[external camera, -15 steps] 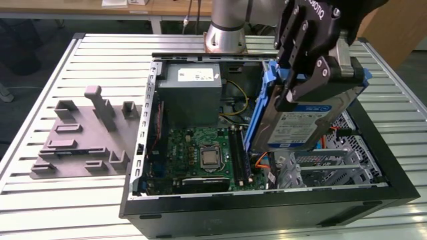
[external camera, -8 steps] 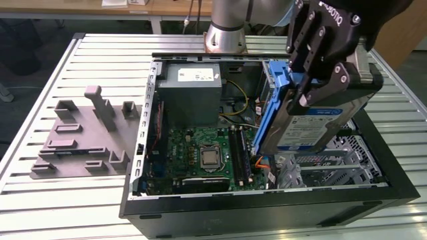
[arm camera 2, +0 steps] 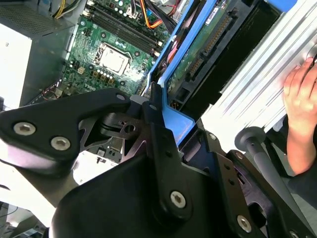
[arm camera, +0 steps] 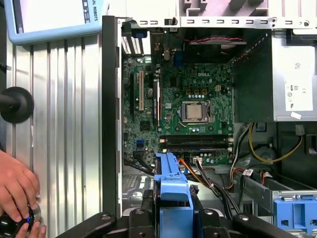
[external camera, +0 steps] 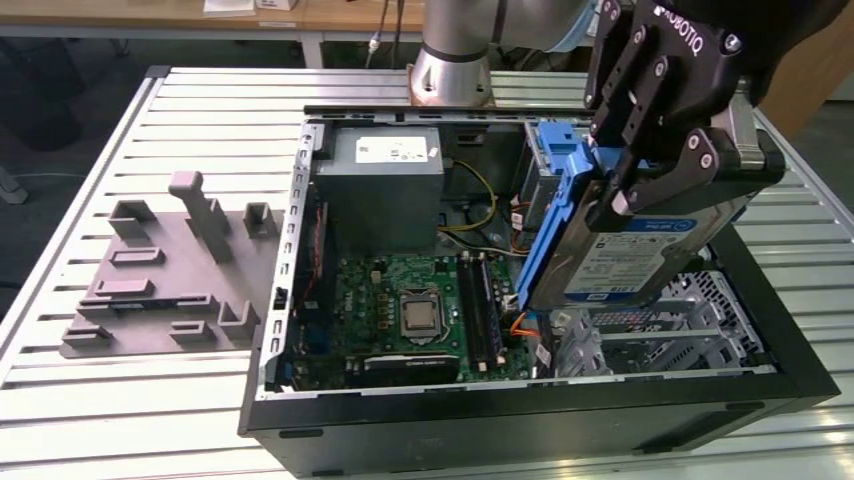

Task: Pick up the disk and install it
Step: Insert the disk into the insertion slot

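**Fingers (external camera: 663, 170) clamped on the disk (external camera: 638, 262) over the open computer case (external camera: 534, 408)**

Both black fingers press tight against the disk's flat faces near its upper end. In both wrist views they straddle the blue carrier frame (arm camera: 173, 191) that runs along the drive's edge. The disk hangs on edge and tilted. Its white-and-blue label faces the exterior camera, and its blue carrier edge is turned toward the motherboard (external camera: 407, 300).

The disk's lower end dips inside the case's rim, between the motherboard and the silver drive cage (external camera: 694, 325). Whether that end touches anything cannot be told. Orange cables (arm camera: 187, 166) and a dark bundle run just beside the carrier's forward edge, so room there is tight.

The grey power-supply box (external camera: 380, 185) sits in the case's far corner, well apart from the disk. The case's side panel is off, which leaves its whole upward face open above the board.

The case stands on a slatted metal counter (external camera: 120, 410), with slats showing along its sides. A grey moulded fixture (external camera: 160, 280) lies on the exterior view's left, near the case wall but apart from it.

In the first wrist view a person's hand (arm camera: 17, 186) rests on a dark object at the counter's edge, well apart from the case. A blue-rimmed tablet (arm camera: 54, 20) lies near the case's corner.
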Action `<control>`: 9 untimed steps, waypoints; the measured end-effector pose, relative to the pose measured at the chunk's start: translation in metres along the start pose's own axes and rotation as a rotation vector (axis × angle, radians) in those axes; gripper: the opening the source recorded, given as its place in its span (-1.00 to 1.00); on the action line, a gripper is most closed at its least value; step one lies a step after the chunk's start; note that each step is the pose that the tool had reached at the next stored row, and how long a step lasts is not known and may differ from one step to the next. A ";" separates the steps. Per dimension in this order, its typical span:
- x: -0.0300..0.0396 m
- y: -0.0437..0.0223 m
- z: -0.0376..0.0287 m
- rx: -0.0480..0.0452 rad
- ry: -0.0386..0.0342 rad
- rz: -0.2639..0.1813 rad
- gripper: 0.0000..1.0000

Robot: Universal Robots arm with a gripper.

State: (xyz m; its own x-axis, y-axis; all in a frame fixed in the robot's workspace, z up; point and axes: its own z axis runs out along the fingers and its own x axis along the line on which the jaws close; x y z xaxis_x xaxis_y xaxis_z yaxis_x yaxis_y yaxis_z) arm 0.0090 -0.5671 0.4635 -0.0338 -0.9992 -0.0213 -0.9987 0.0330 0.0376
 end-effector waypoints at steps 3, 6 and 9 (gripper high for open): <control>0.0000 -0.0001 0.0000 0.0000 0.0000 0.000 -0.27; 0.0001 -0.0001 0.0001 0.0000 -0.0001 0.000 -0.27; 0.0003 -0.0009 0.0001 0.0000 0.0000 0.000 -0.27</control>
State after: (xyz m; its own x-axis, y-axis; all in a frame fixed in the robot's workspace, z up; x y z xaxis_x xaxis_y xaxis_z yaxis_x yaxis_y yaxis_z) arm 0.0099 -0.5674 0.4633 -0.0336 -0.9992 -0.0213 -0.9988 0.0328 0.0377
